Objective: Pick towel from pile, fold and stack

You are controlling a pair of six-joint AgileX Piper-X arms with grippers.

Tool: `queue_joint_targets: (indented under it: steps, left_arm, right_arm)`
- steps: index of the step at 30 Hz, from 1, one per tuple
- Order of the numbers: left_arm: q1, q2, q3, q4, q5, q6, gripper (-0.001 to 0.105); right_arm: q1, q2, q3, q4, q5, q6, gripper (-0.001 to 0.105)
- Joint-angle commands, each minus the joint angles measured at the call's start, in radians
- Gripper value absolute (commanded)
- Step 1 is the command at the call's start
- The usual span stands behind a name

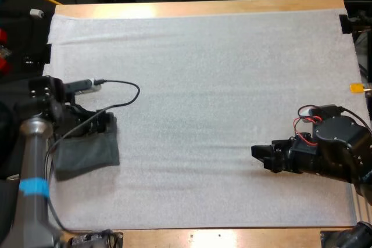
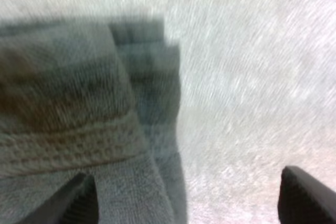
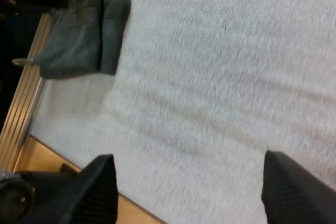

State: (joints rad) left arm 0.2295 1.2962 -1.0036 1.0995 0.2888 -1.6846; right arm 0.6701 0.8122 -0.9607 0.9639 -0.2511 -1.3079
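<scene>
A folded dark grey-green towel stack (image 1: 87, 154) lies at the mat's left side, near the front. My left gripper (image 1: 106, 124) hovers over the stack's far edge. In the left wrist view that gripper (image 2: 191, 203) is open, with one finger (image 2: 79, 200) above the towel stack (image 2: 79, 103) and the other above bare mat. My right gripper (image 1: 263, 156) sits high over the mat at the right, pointing left. Seen from the right wrist, the right gripper (image 3: 194, 192) is open with nothing between its fingers, and the towel stack (image 3: 84, 27) lies far off beside the left arm.
The white mat (image 1: 203, 85) covers most of the wooden table (image 1: 232, 237), and a broad stretch of it lies between the two arms. The table's wooden edge (image 3: 21, 114) runs close to the towel stack.
</scene>
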Motion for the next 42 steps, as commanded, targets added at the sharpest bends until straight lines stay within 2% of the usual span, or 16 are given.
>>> queue_joint_targets:
  steps: [1,4,8,11,14,19,23,25,31,35,37,42]
  left_arm:
    - [-0.005,-0.048,-0.017,0.003,0.026,-0.031,0.067]
    - [-0.013,-0.127,-0.032,0.002,0.042,-0.05,0.067]
    - [-0.045,-0.204,-0.032,0.0,0.041,-0.062,0.067]
    - [-0.094,-0.254,-0.032,0.0,0.036,-0.062,0.067]
    - [-0.15,-0.298,-0.032,0.0,0.03,-0.066,0.067]
    - [-0.231,-0.345,-0.032,0.005,-0.033,-0.069,0.067]
    - [-0.252,-0.365,-0.032,0.038,-0.068,-0.059,0.067]
    - [-0.253,-0.377,-0.032,0.061,-0.087,-0.03,0.067]
    - [-0.253,-0.416,-0.032,0.125,-0.167,0.071,0.067]
    - [-0.253,-0.441,-0.032,0.137,-0.196,0.075,0.067]
    - [-0.253,-0.46,-0.032,0.137,-0.196,0.075,0.067]
    - [-0.253,-0.514,-0.032,0.15,-0.196,0.075,0.067]
  right_arm:
    - [-0.001,0.001,-0.007,-0.032,0.039,-0.015,0.058]
    - [-0.004,0.001,-0.007,-0.079,0.113,-0.015,0.058]
    - [-0.025,0.001,-0.007,-0.135,0.126,-0.024,0.058]
    - [-0.082,0.001,-0.007,-0.146,0.128,-0.046,0.058]
    - [-0.166,0.001,-0.007,-0.141,0.128,-0.083,0.058]
    - [-0.341,0.001,-0.007,-0.115,0.112,-0.158,0.058]
    - [-0.445,0.001,-0.007,-0.075,0.112,-0.224,0.058]
    - [-0.508,0.001,-0.007,-0.041,0.112,-0.264,0.058]
    - [-0.661,0.001,-0.007,0.038,0.126,-0.305,0.058]
    - [-0.692,-0.03,-0.007,0.044,0.175,-0.319,0.058]
    - [-0.692,-0.06,-0.007,0.054,0.215,-0.375,0.058]
    - [-0.692,-0.134,-0.007,0.092,0.265,-0.382,0.058]
